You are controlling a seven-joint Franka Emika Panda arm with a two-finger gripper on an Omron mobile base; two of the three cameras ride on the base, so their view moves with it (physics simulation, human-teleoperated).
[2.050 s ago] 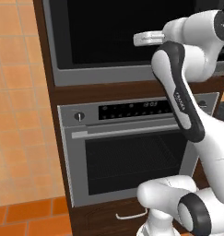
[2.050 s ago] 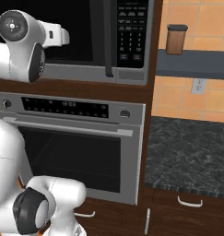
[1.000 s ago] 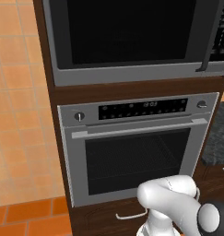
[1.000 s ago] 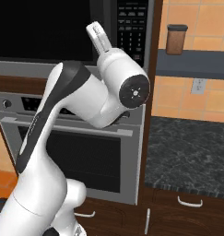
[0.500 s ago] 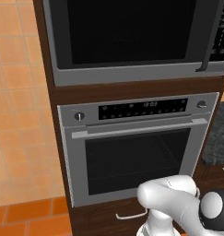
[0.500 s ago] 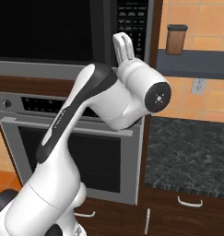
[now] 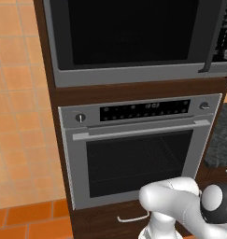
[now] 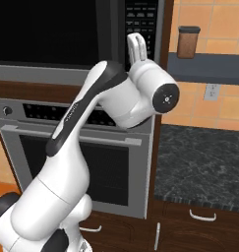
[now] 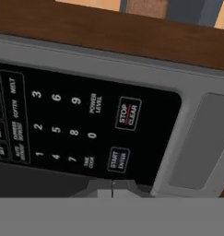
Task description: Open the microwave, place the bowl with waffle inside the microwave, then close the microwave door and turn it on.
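Pressing the start button is the step in hand, judging by the scene: the microwave door (image 7: 133,39) sits flush in its grey frame, its dark vertical handle (image 7: 213,42) at the right edge, so only switching on seems left. The hand (image 8: 136,45) is raised in front of the microwave (image 8: 76,39), its fingers pressed together with nothing between them, pointing up at the black keypad strip (image 8: 140,19). In the hand view the closed tips (image 9: 112,186) sit just below the START/ENTER button (image 9: 118,160), with STOP/CLEAR (image 9: 128,113) the next one beyond it along the same line. To do this well, I would shift the closed tips slightly so they line up with START/ENTER, then push straight into the panel, briefly and squarely. The risk is overshooting onto STOP/CLEAR or sliding onto the number keys (image 9: 56,115) beside it. The bowl with waffle cannot be made out behind the black glass. The silver oven (image 7: 138,149) below plays no part.
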